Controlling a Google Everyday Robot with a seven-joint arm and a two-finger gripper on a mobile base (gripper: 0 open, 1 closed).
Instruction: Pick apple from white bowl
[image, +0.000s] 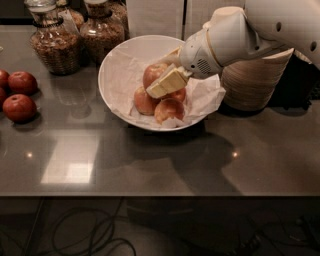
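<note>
- The gripper (162, 83) reaches down into the white bowl (114, 64) from the right, lying among the fruit there.
- It rests across the apple (152, 74), the largest fruit at the back of the pile; it has closed on it.
- Three smaller apples (169, 110) lie just below and in front of the gripper, on the crinkled paper lining (206, 96).
- Right of the gripper, behind the arm, stands a stack of beige bowls (256, 80).
- Far left of the gripper, dark red apples (19, 107) sit on the tabletop (150, 165).
- Up and to its left stand two glass jars (56, 44).
</note>
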